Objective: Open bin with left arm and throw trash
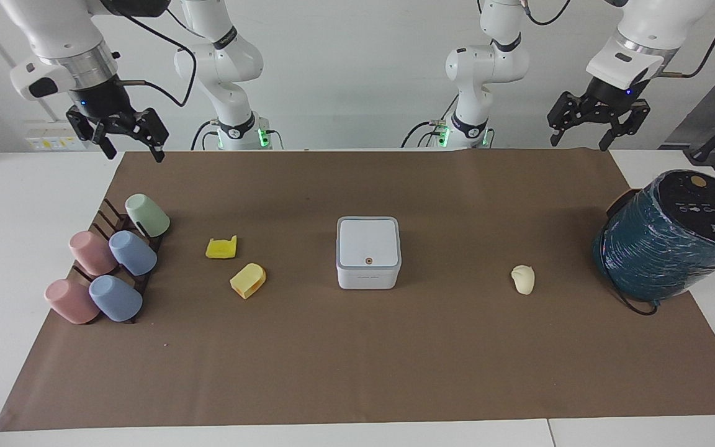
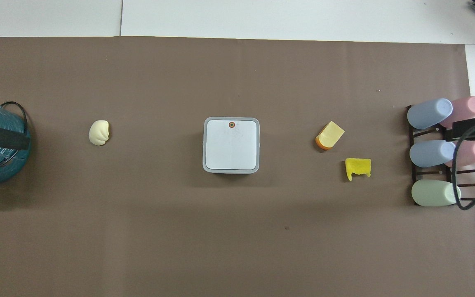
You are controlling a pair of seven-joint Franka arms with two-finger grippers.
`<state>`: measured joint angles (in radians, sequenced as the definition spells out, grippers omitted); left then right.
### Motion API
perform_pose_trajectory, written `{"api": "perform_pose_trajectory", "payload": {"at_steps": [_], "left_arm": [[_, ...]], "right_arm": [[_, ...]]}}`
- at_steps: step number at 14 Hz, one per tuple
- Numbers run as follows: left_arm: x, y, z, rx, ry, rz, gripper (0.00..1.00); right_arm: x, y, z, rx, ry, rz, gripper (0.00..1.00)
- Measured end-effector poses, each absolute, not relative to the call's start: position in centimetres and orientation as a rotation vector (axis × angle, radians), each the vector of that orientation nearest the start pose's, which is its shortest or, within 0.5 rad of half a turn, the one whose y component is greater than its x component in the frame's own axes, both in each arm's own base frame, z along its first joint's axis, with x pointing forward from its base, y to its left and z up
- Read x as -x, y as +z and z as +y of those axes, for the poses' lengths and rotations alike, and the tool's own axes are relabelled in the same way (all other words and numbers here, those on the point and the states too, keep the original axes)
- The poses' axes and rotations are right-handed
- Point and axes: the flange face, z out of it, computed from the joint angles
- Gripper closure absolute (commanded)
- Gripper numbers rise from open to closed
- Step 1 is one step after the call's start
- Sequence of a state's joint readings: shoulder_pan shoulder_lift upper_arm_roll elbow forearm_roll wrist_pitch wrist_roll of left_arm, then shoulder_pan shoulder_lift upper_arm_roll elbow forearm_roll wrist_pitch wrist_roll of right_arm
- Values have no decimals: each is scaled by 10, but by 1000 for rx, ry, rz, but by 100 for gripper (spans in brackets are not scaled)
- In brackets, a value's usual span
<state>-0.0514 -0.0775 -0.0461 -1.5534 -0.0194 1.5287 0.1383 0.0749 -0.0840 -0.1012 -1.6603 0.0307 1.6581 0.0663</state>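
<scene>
Bin (image 1: 368, 251) lid shut; left gripper (image 1: 592, 131) and right gripper (image 1: 131, 144) spread, empty

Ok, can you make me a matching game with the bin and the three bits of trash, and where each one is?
Things:
1. bin
2. cream-white lump
3. flat notched yellow piece
4. rounded yellow scoop piece

Places or states:
A. beside the pastel cups, nearer to the robots than the scoop
B. lid shut, mid-mat
C. toward the teal wrapped cylinder
D. between the notched piece and the bin

Pairs: 1-B, 2-C, 3-A, 4-D
</scene>
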Motion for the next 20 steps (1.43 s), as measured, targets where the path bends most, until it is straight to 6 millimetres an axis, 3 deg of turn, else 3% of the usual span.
{"api": "perform_pose_trajectory", "payload": {"at_steps": [3,6,8,11,13,16,20], "left_arm": [[-528,668,-79,3129,-151,397,0],[-537,655,-111,3125,-248,443,0],[-541,637,-144,3127,-279,478,0],[-546,608,-203,3156,-308,446,0],[-551,586,-240,3181,-329,401,0],[-561,546,-286,3210,-354,365,0],[-564,510,-334,3249,-482,358,0]], "right_arm": [[-564,598,3,3082,-239,-8,0],[-588,546,18,3037,-218,-190,0],[-604,505,29,3022,-233,-378,0],[-619,436,41,2963,-211,-793,0],[-624,401,55,2911,-191,-996,0],[-620,361,73,2813,-204,-1153,0],[-608,332,80,2765,-171,-1229,0]]}}
